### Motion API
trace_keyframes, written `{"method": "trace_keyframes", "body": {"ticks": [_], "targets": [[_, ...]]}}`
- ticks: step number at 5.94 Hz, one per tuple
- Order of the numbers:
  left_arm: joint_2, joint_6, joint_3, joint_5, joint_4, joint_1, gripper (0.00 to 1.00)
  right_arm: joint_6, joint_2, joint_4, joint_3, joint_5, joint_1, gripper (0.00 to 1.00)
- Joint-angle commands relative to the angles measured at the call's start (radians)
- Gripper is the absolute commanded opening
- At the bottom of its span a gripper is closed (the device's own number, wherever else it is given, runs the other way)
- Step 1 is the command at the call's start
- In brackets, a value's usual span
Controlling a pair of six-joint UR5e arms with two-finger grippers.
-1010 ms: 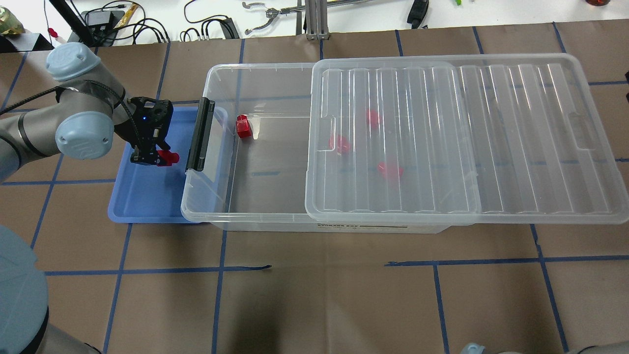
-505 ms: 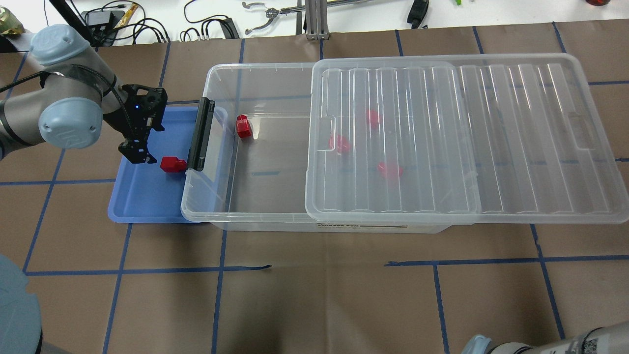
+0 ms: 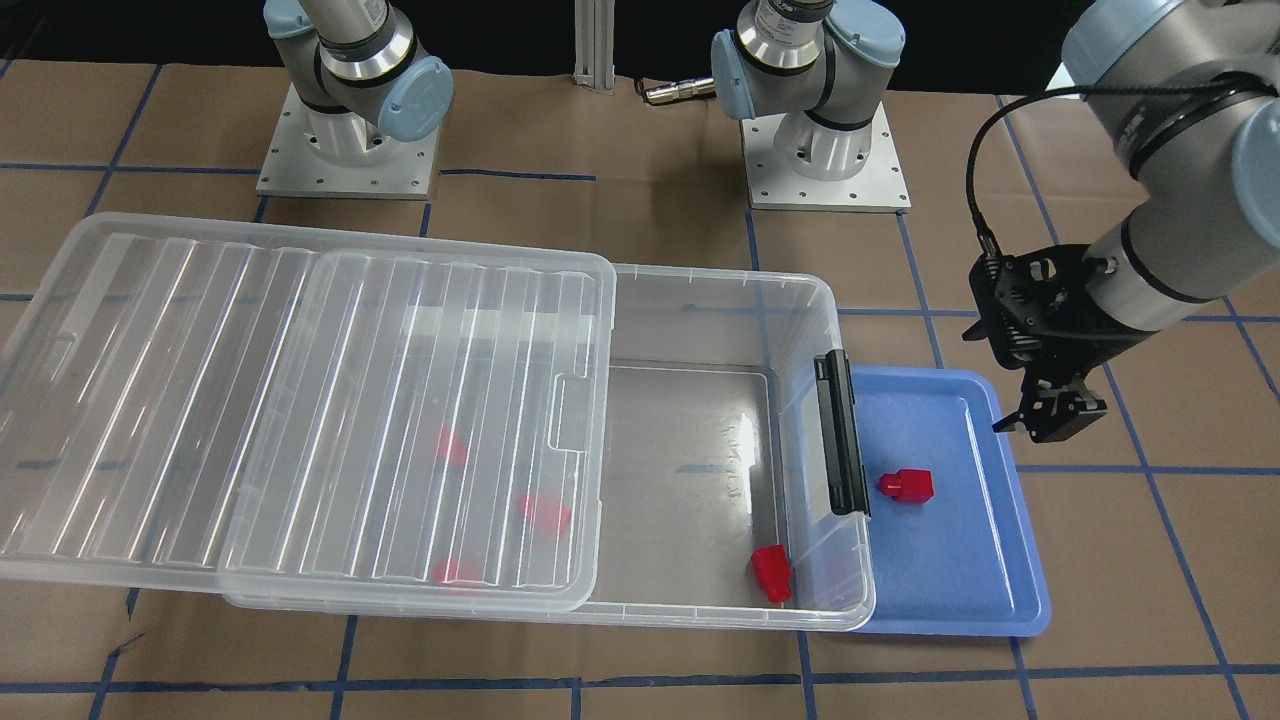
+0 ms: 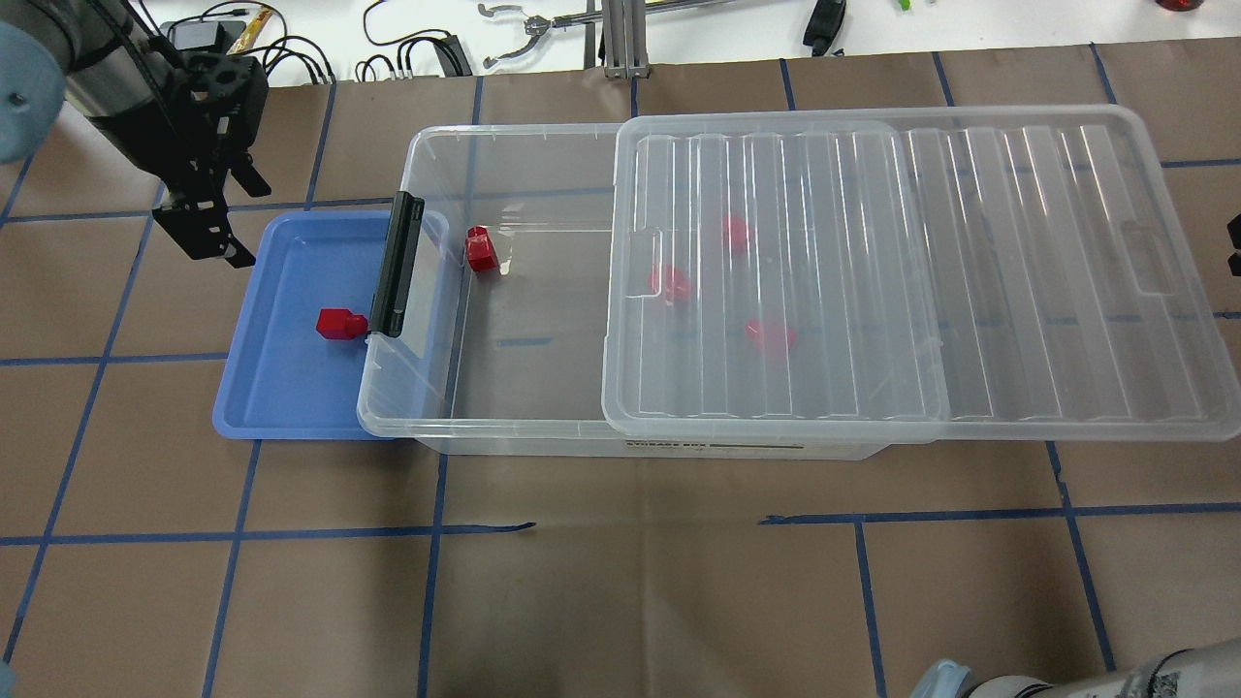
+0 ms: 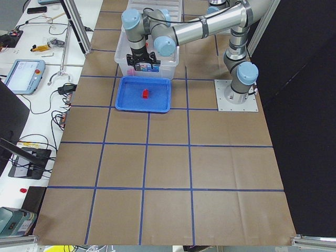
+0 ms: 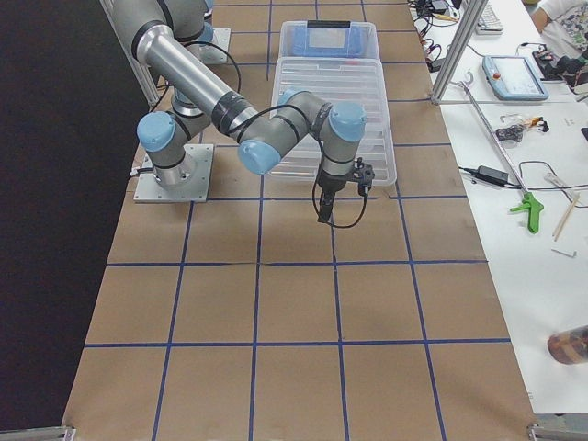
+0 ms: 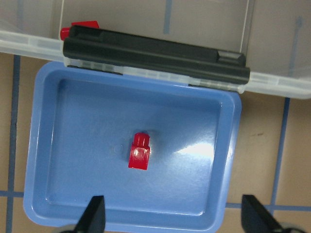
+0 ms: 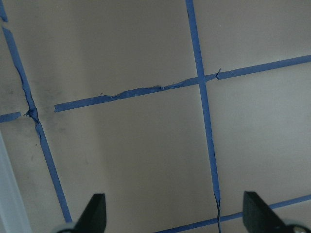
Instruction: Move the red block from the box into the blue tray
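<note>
One red block (image 4: 337, 324) lies loose in the blue tray (image 4: 281, 388), close to the box's black latch bar (image 4: 396, 264). It also shows in the left wrist view (image 7: 140, 152) and the front view (image 3: 908, 485). My left gripper (image 4: 208, 233) is open and empty, raised high above the block in the tray. The clear box (image 4: 504, 136) holds another red block (image 4: 479, 250) in its uncovered end. Three more (image 4: 671, 283) lie under the lid (image 4: 970, 271). My right gripper (image 8: 175, 218) is open and empty over bare paper.
The lid is slid partway off the box and overhangs its right end. The box's latch end overlaps the tray's right rim (image 3: 870, 600). Brown paper with blue tape lines (image 4: 640, 523) covers the table. Cables and tools (image 4: 417, 48) lie along the far edge.
My left gripper opened and let go of the red block, which now rests in the blue tray. The gripper then rose almost straight up, staying above the tray.
</note>
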Motion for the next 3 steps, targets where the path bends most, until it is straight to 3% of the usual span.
{"method": "trace_keyframes", "body": {"ticks": [1, 3], "targets": [[0.023, -0.281, 0.081, -0.023, -0.095, -0.036, 0.98, -0.007, -0.024, 0.017, 0.012, 0.008, 0.01, 1.0], [0.055, -0.413, 0.067, -0.188, -0.055, -0.035, 0.98, -0.007, -0.036, 0.015, 0.055, 0.009, 0.039, 1.0]]}}
